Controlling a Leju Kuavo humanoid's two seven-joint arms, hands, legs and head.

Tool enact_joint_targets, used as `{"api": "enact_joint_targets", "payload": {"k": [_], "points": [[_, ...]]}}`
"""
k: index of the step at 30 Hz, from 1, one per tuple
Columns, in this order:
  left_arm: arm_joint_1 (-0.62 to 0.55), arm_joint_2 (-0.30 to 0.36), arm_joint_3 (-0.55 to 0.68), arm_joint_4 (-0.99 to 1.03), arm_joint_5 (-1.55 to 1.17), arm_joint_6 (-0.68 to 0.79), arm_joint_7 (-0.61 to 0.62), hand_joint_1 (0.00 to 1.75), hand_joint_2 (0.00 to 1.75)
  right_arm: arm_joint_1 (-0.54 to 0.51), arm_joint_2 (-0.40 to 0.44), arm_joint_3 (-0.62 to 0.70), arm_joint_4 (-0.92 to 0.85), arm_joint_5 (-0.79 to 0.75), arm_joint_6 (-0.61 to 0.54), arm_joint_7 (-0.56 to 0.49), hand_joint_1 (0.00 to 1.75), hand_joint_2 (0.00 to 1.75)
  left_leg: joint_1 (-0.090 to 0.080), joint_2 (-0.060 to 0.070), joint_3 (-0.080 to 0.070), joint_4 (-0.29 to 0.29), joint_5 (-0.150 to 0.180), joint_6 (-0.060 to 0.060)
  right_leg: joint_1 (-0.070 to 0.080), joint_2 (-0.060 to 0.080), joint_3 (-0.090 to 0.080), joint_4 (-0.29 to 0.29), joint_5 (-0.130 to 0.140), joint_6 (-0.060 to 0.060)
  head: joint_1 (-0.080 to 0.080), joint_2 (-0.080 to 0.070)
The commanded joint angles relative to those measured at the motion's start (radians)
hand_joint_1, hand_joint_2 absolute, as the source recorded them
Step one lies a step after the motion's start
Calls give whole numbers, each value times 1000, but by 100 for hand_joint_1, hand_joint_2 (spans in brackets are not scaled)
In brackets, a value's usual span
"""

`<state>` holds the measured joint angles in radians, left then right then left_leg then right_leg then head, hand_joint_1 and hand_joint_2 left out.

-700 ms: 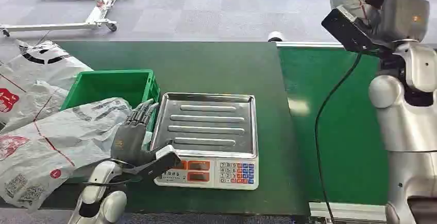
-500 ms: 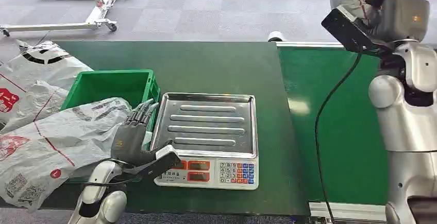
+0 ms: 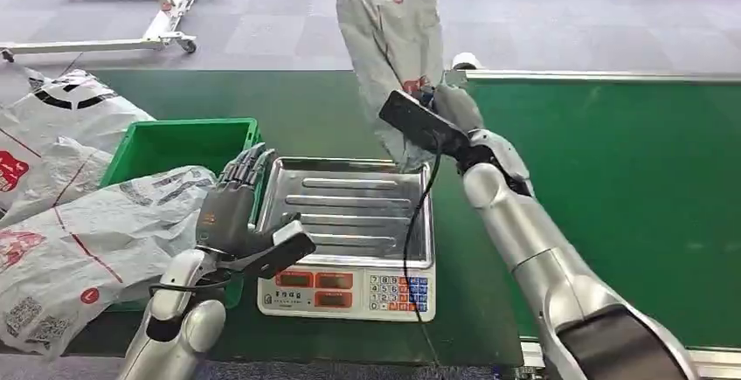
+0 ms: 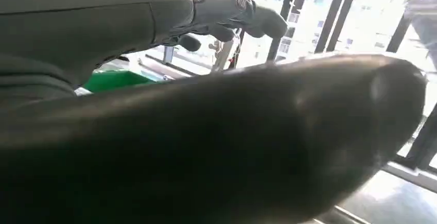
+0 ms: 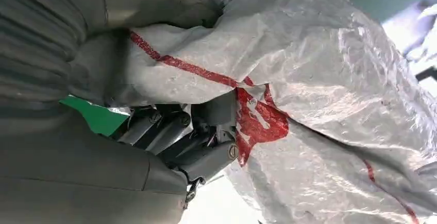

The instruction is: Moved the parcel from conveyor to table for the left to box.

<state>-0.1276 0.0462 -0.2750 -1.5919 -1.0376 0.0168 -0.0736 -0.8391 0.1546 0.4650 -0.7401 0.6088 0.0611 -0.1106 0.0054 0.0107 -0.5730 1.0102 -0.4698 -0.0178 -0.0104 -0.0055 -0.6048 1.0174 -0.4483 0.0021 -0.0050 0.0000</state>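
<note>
Head view showed the right hand point(image 3: 454, 105) gripping a grey parcel point(image 3: 393, 48), a plastic mailing bag with red marks. The parcel was lifted above the far edge of the scale point(image 3: 354, 231), and its lower end hung just at the rear right corner of the steel tray. In the right wrist view, the dark fingers point(image 5: 175, 136) were closed tightly into the crinkled plastic next to a red print, so this hand was grasping the parcel point(image 5: 319, 95).

The left hand point(image 3: 229, 214) stood just beside the left edge of the scale, with its fingers straight and a little apart, pointing away from the robot, holding nothing. The left wrist view was mostly dark and blurred, so it added little.

A green box point(image 3: 188, 148) sat left of the scale, touching its side or very near it. More grey bags point(image 3: 79, 240) lay left of the scale, one over the near part of the box. The green conveyor point(image 3: 629, 188) ran to the right of the scale.
</note>
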Motion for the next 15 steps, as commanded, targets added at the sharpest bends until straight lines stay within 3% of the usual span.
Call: {"api": "enact_joint_targets", "payload": {"k": [1,15], "points": [[-42,11,-17,43,-21,13,20,0,0,32,68,44,-12,-55,28,15,175,175,1,-1,1,-2,1,0,0,0,1,-2,1,0,0,0],[-70,-15,29,24,-68,5,56,0,0,93,86,104,-71,-164,122,40,175,175,1,-2,0,-3,1,0,1,-1,2,-4,2,-1,0,0]]}}
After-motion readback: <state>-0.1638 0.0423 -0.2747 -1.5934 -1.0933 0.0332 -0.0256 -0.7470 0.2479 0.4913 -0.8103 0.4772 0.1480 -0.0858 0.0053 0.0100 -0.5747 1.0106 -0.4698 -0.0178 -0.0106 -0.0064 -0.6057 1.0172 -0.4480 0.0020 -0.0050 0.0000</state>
